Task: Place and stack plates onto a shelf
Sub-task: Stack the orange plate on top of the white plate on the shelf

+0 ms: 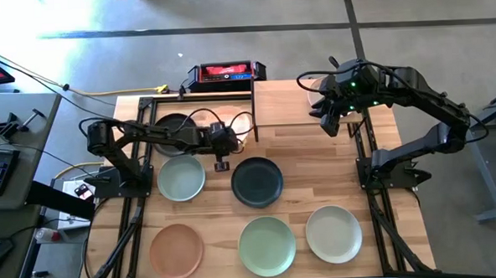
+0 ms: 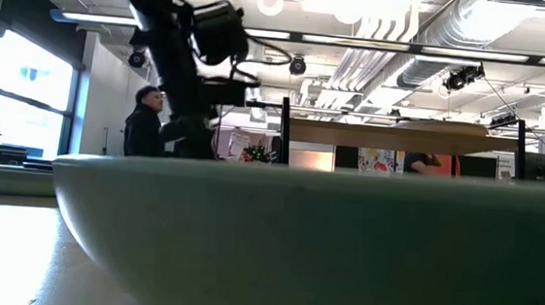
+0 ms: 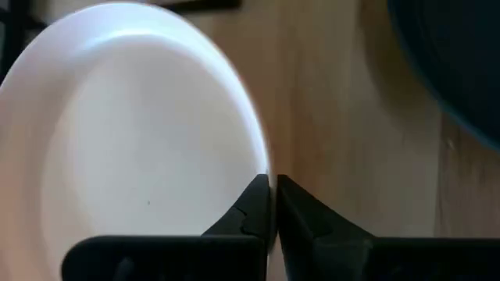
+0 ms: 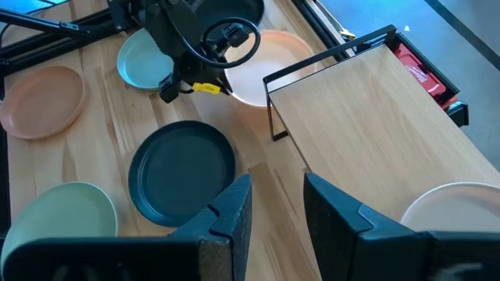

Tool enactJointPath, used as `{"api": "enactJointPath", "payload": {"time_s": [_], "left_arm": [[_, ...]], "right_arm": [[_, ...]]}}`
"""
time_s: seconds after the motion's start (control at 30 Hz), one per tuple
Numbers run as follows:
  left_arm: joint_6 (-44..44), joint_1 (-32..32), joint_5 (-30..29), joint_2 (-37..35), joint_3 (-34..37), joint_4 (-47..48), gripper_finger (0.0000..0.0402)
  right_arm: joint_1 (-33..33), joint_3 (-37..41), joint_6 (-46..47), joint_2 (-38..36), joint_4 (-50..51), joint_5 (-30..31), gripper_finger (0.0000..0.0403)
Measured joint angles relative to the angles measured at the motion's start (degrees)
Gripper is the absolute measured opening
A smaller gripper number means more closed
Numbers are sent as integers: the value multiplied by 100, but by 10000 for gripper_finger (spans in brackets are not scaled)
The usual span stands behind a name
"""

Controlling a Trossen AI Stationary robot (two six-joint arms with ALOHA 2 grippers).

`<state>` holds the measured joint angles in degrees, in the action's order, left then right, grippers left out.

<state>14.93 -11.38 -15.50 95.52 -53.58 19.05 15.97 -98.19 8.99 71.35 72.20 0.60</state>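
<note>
The left claw (image 1: 221,164) is pinched shut on the rim of a pale plate (image 3: 125,140), its two dark fingers (image 3: 250,215) closed together over the edge in the left wrist view. From above, the arm hides most of that plate; only its pale rim shows beside the shelf (image 1: 305,103), near a black plate (image 1: 174,125) that is also half covered. The right claw (image 4: 275,207) hangs with its fingers apart and empty over the light-wood shelf, where a cream plate (image 4: 453,211) lies, cut off by the frame edge. On the desk (image 1: 317,186) lie a pale blue-green plate (image 1: 181,177), a dark plate (image 1: 256,181), a peach plate (image 1: 176,248), a light green plate (image 1: 268,245) and an off-white plate (image 1: 333,233), all apart from each other. The lower half of the low view is almost filled by one plate's side, so little of the desk shows there; a person (image 2: 145,123) stands in the room behind.
</note>
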Motion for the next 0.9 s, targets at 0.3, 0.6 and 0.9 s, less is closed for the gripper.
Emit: {"api": "enactJointPath", "payload": {"time_s": [0.3, 0.6, 0.9], "left_arm": [[-31, 31, -998, -1, -1006, 1898, 3], [-126, 293, -1572, -263, -1699, 3111, 3], [231, 1026, -1670, -1356, -1915, 3123, 3]], "right_arm": [[-2, 0, 360, 0, -2, 4, 97], [-78, 0, 1030, 0, -7, 28, 97], [-650, 2, 1863, 109, -44, 579, 97]]}}
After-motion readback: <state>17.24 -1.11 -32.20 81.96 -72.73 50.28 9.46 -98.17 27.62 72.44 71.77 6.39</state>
